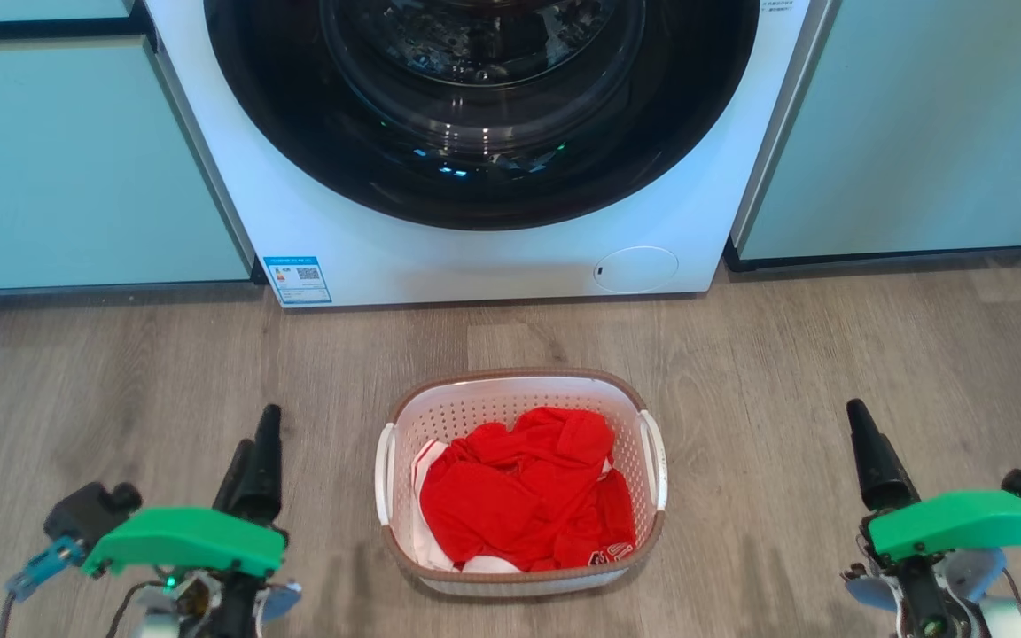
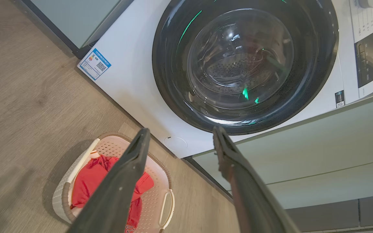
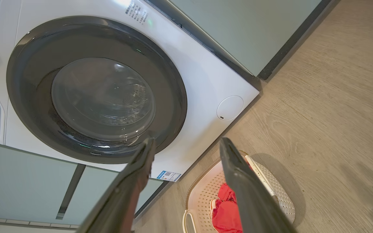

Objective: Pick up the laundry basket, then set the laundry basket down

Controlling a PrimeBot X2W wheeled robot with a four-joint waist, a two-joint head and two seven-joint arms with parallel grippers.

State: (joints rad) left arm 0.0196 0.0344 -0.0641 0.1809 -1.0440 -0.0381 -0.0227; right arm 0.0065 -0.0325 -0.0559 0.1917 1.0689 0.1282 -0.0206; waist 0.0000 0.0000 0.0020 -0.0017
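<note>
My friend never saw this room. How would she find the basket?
Find the white washing machine with its round dark door. On the wooden floor in front of it sits the laundry basket. It is white with little holes, a brown rim, and red clothes inside.

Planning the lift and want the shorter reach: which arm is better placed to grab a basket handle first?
Left, by a little: the left gripper is nearer the laundry basket than the right gripper, going by the head view. Both are open, holding nothing.

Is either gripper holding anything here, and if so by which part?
Nothing is held: left gripper and right gripper are open, clear of the laundry basket on the floor.
</note>
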